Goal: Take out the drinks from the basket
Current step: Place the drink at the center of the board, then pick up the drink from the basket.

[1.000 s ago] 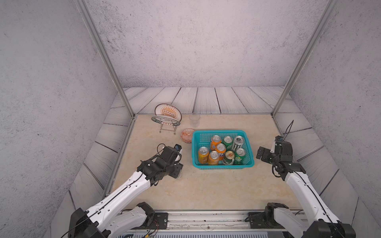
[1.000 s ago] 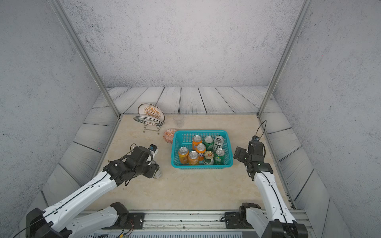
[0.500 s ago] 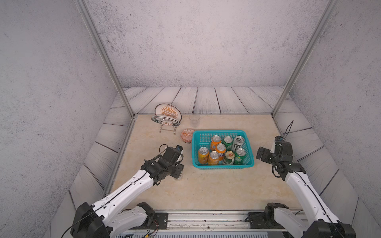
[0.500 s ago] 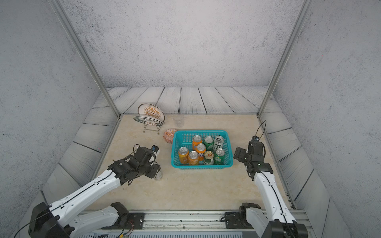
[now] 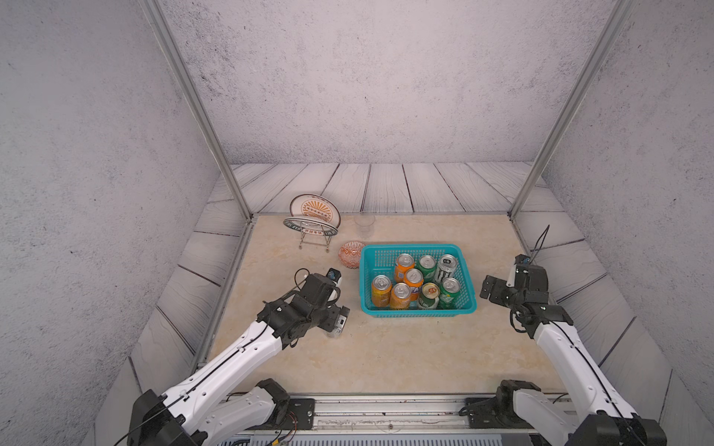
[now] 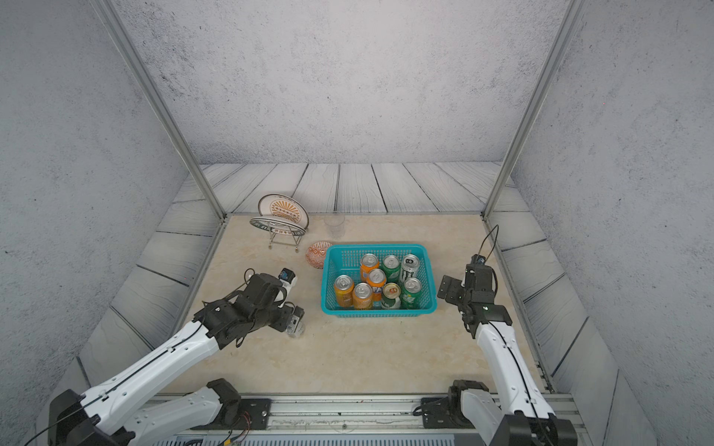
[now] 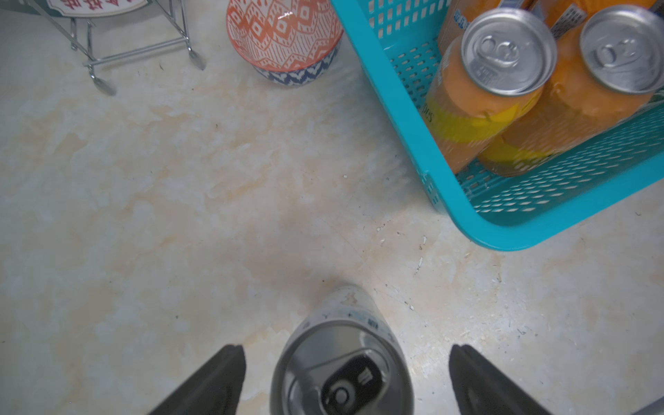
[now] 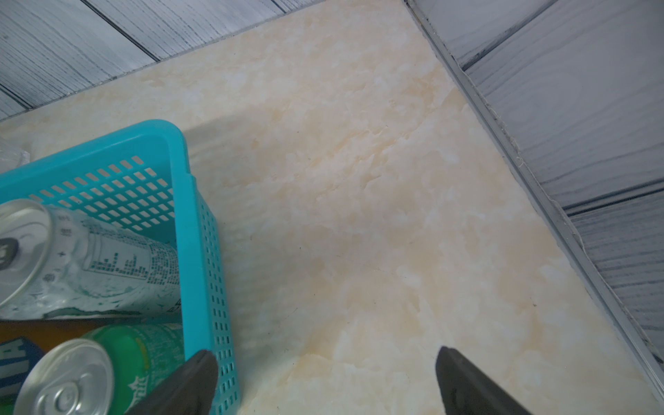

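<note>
- Cut off at lower frame edge: silver can (image 7: 345,316), upright on marble table (image 7: 179,215) between wide-parted left gripper (image 7: 346,350) fingers, untouched.
- Empty, spread right gripper (image 8: 325,355) beside basket (image 8: 187,222).
- Eight cans (image 5: 413,278) inside basket, mid-frame; grey walls around.

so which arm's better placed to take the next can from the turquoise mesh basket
Probably right: the right gripper hangs open beside the turquoise mesh basket, near a green aluminium can. The left gripper straddles a silver-white can outside.

Eight cans (image 5: 413,278) stand in the basket (image 5: 411,246); a ninth can (image 7: 341,359), seemingly upright, stands left of it.
</note>
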You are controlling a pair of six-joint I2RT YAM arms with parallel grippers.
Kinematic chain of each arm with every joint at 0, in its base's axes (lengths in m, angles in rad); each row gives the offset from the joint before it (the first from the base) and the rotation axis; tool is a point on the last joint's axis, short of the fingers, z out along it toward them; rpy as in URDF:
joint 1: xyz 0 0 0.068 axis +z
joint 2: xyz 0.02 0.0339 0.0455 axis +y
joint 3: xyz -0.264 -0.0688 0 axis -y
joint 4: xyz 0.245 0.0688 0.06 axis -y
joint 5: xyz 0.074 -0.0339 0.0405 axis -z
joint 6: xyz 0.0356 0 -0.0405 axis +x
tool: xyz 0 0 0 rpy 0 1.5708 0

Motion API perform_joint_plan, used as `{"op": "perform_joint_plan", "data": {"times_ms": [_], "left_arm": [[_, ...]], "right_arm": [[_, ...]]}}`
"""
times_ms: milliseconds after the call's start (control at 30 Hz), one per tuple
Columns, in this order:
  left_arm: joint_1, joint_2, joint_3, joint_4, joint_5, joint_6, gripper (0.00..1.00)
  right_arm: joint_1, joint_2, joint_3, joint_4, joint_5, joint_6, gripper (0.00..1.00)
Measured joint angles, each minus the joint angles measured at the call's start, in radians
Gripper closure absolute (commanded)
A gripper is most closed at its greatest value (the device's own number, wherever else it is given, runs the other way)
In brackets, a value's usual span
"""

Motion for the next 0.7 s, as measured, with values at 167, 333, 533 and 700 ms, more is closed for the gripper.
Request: {"op": "perform_joint_plan", "data": {"times_ms": [167, 333, 533, 700], "left_arm": [[0.0, -0.007, 0.107, -0.038, 0.051, 0.083, 0.01], [0.0, 0.078, 0.269, -0.079, 0.131, 0.216, 0.01], [0.0, 0.264, 0.396, -0.102, 0.21, 0.374, 0.01], [0.0, 0.43, 0.458, -0.107, 0.225, 0.479, 0.01]], "right_arm": [[0.0, 0.0, 0.0, 0.0, -0.001, 0.0, 0.01], [0.0, 0.0, 0.0, 0.0, -0.004, -0.001, 0.01], [0.0, 0.0, 0.0, 0.0, -0.005, -0.003, 0.01], [0.0, 0.0, 0.0, 0.0, -0.005, -0.004, 0.01]]}}
